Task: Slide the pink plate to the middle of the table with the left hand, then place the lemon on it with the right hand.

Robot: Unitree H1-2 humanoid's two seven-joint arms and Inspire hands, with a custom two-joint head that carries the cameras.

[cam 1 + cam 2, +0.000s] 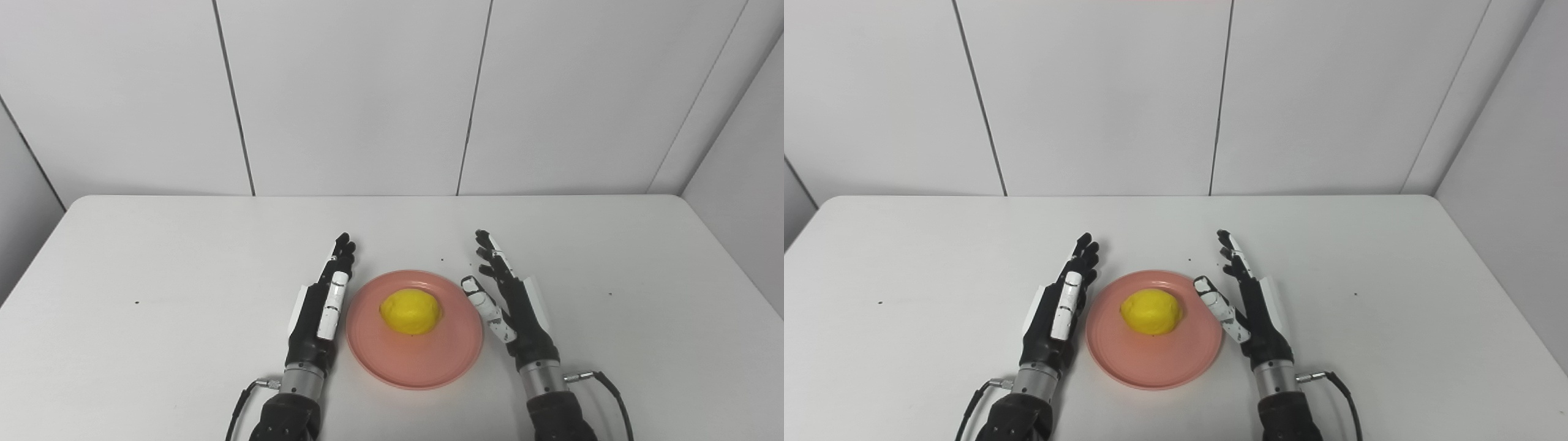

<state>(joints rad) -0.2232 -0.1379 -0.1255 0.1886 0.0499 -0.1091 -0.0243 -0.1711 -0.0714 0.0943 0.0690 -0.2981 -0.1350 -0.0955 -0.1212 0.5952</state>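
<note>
The pink plate [422,361] lies near the middle of the white table [153,257], toward its front edge. The yellow lemon [410,311] rests on the plate, a little back of its centre. My left hand [321,306] is open and empty, fingers straight, just left of the plate's rim. My right hand [508,300] is open and empty just right of the plate, its thumb close to the rim. Both hands also show in the right eye view, the left hand [1059,306] and the right hand [1249,300].
A white panelled wall [367,92] stands behind the table's far edge. Thin cables [603,383] run from both wrists near the front edge. A few small dark specks [136,302] dot the tabletop.
</note>
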